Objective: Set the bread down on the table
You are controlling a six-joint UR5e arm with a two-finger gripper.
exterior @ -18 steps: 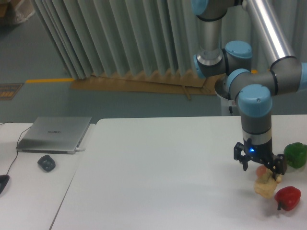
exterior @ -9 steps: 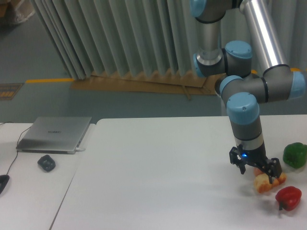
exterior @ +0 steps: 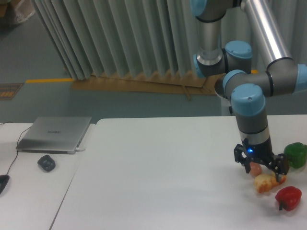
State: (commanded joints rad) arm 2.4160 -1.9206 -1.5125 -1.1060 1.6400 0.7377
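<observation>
Claw (exterior: 265,173) well up over the bread (exterior: 265,182), holding nothing

Pale grey vertical blinds (exterior: 120,38) hang across the back, their hems over a strip of brown cardboard (exterior: 144,82). The floor (exterior: 43,103) is grey-green — a yellow line (exterior: 48,80) crosses it at left. Light is dim and even.

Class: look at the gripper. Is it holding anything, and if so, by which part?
It is holding nothing: the gripper sits right over the bread on the table, and no grip shows.
</observation>
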